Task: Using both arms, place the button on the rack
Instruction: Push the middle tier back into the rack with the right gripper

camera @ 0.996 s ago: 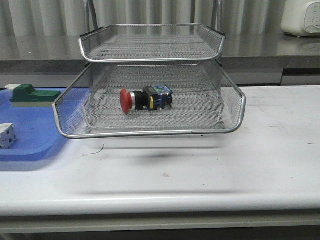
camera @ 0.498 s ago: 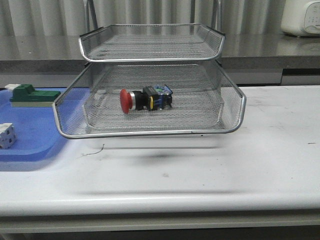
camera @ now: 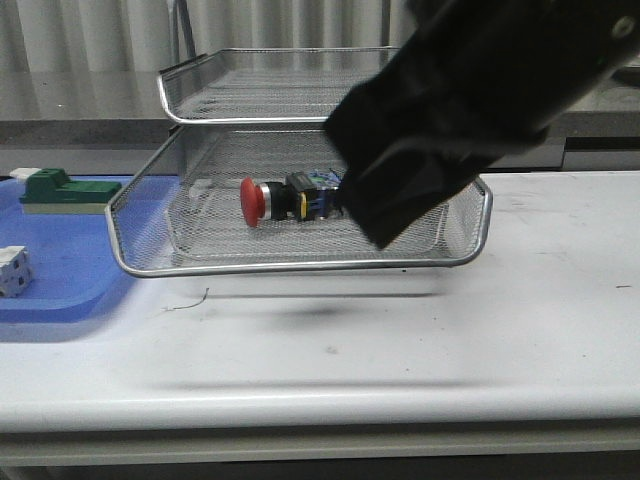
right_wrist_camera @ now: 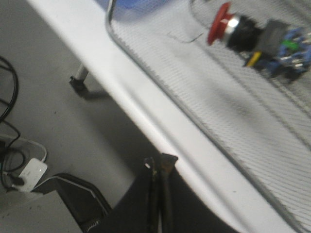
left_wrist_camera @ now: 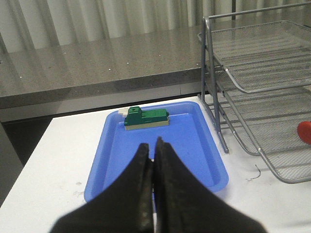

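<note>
Small push-button switch with a glossy red mushroom head (camera: pixel 252 201), a silver collar, a black barrel with a yellow band and a blue-and-black terminal block at the tail: lying on its side on the mesh floor of the pulled-out tray of the silver wire-mesh letter rack (camera: pixel 300 266), head toward the robot's left. Same button in the right wrist view (right_wrist_camera: pixel 257 39), blurred red cap against fine grey mesh. Tray walls of woven steel mesh, edged by a smooth rounded chrome rim; a second tray above, same make, on thin upright rods. In the left wrist view, only the red edge of the cap (left_wrist_camera: pixel 304 132) visible past the rack (left_wrist_camera: pixel 252 87).

Bulky matte-black right arm (camera: pixel 470 100) large and blurred across the upper right of the front view, covering part of the rack's right side. Right claw (right_wrist_camera: pixel 160 167) pressed nearly shut, nothing between the fingers, over the counter's edge, beside the tray rim (right_wrist_camera: pixel 160 92). Left claw (left_wrist_camera: pixel 153 155) also closed fingertip to fingertip, empty, above the shallow blue plastic tray (left_wrist_camera: pixel 116 145).

On that blue tray (camera: pixel 60 290): a green rectangular block with a white end (camera: pixel 62 191) toward the far side, and a small white cube (camera: pixel 13 270) nearer. White, lightly scuffed counter (camera: pixel 450 330) under everything; grey speckled stone ledge (left_wrist_camera: pixel 97 63) and pale pleated curtain behind.
</note>
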`<state>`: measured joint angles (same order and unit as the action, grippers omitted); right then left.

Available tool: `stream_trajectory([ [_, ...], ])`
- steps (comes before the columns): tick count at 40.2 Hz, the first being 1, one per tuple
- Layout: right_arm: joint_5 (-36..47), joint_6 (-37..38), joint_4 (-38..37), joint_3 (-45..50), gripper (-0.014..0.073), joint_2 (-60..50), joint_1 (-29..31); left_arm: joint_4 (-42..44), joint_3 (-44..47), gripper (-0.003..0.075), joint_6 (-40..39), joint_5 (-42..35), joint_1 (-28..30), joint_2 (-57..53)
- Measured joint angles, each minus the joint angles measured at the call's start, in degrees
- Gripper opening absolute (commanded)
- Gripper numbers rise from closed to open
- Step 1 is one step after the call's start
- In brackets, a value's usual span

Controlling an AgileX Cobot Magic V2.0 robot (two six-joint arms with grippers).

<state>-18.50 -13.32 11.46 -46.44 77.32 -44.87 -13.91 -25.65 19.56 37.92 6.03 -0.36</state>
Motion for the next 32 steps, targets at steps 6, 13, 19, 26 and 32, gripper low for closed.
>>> stream_trajectory([
  [6, 0.27, 0.0, 0.0, -0.6, -0.0061, 5.74, -2.84, 0.0, 0.0, -0.0019, 0.0, 0.0, 0.0, 0.0],
  [13, 1.37, 0.0, 0.02, -3.04, -0.0061, 12.29, -2.96, 0.0, 0.0, -0.0019, 0.0, 0.0, 0.0, 0.0],
  [19, 2.45, 0.0, 0.02, -5.45, -0.0061, 16.7, -2.33, 0.0, 0.0, -0.0019, 0.0, 0.0, 0.0, 0.0],
  [26, 2.9, 0.0, 0.02, -8.61, -0.0061, 20.04, -0.43, 0.0, 0.0, -0.0019, 0.0, 0.0, 0.0, 0.0],
  [32, 2.47, 0.0, -0.08, -10.94, -0.0061, 21.83, 1.27, 0.0, 0.0, -0.0019, 0.0, 0.0, 0.0, 0.0],
])
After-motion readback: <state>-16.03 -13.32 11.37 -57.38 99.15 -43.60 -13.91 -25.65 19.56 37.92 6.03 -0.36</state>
